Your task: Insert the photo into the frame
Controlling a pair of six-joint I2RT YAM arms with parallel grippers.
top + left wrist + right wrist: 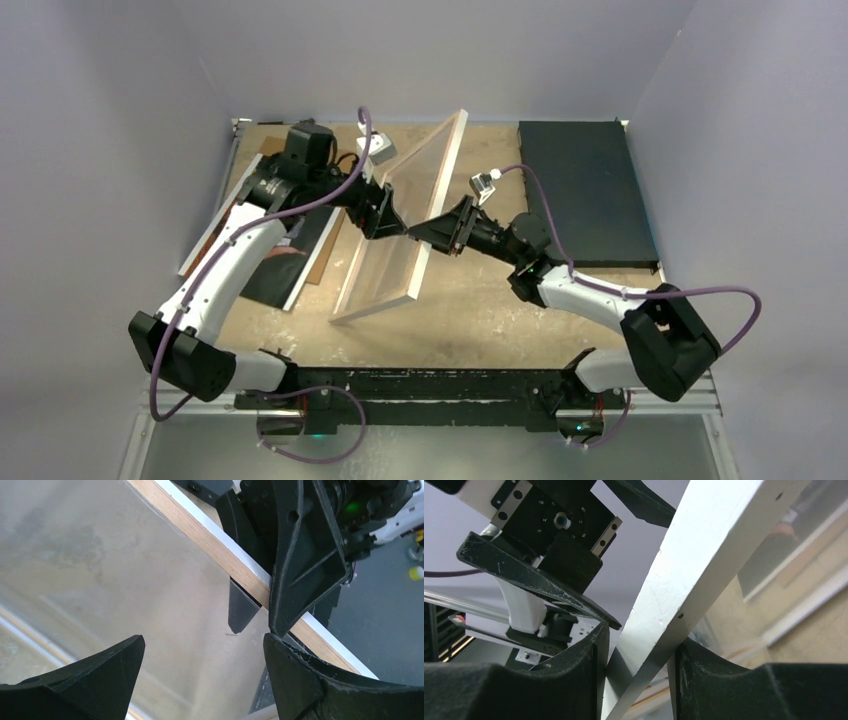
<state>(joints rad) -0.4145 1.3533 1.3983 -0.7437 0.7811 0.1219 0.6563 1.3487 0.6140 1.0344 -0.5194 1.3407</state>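
Top external view: right gripper (428,232) pinches the long edge of the frame (390,280), which stands tipped up, left gripper (392,224) is spread wide beside it, and the photo (272,280) lies flat off left, nearest the left arm.

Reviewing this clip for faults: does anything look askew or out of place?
Yes. The frame is tipped steeply up instead of lying flat, its rail pinched by the right end effector. The photo lies apart at left, not in it.

Low in each wrist view: your left gripper (202,647) gaped open, your right gripper (639,647) pinched the frame (709,550) by its edge.
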